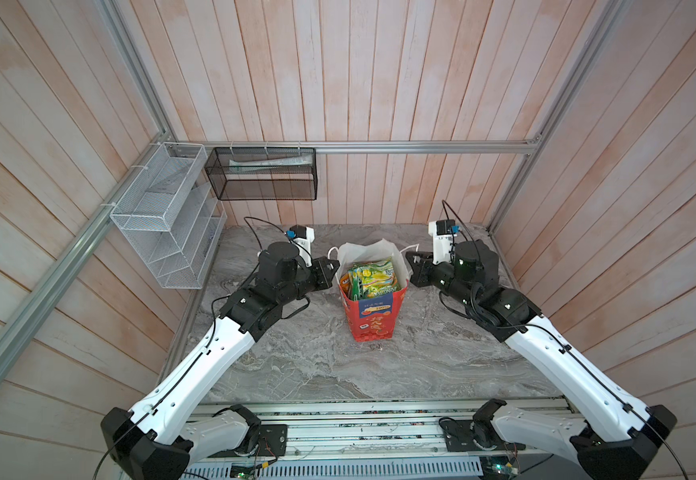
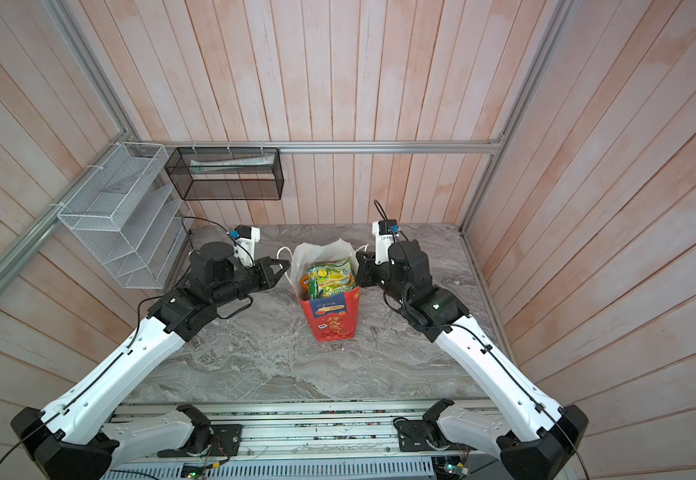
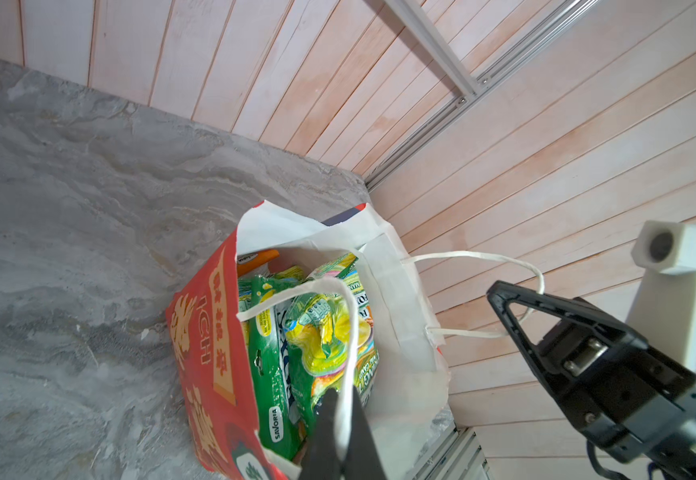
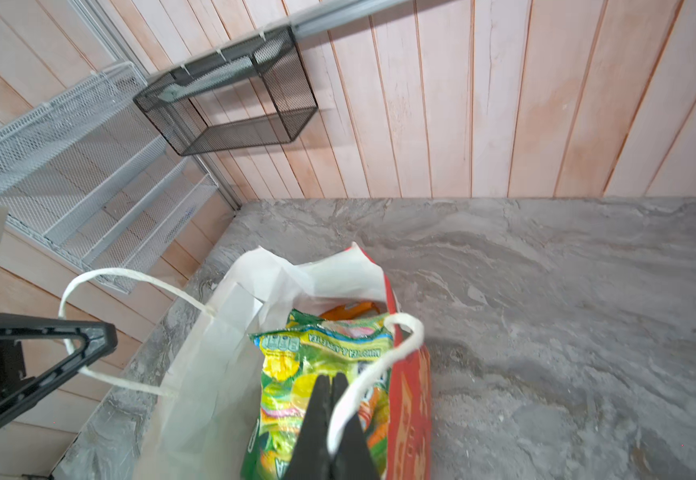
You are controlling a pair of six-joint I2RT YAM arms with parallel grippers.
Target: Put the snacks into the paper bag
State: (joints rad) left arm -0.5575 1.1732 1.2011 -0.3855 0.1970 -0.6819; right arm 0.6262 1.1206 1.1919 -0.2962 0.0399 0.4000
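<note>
The red paper bag [image 1: 373, 320] [image 2: 334, 320] stands upright mid-table, its mouth open. Green-yellow snacks [image 1: 373, 278] [image 2: 332, 278] stand packed inside, with an orange packet [image 3: 257, 259] at their left. My left gripper [image 1: 335, 264] [image 3: 342, 395] is at the bag's left rim, shut on one white cord handle [image 3: 350, 324]. My right gripper [image 1: 408, 254] [image 4: 332, 376] is at the right rim, shut on the other cord handle [image 4: 379, 365]. No snack lies loose on the table in any view.
A white wire basket [image 1: 167, 216] hangs on the left wall. A black mesh basket [image 1: 263, 174] holding a tube hangs on the back wall. Wooden walls close in the marble table [image 1: 338, 365] on three sides; the arms' rail [image 1: 379, 432] runs along the front.
</note>
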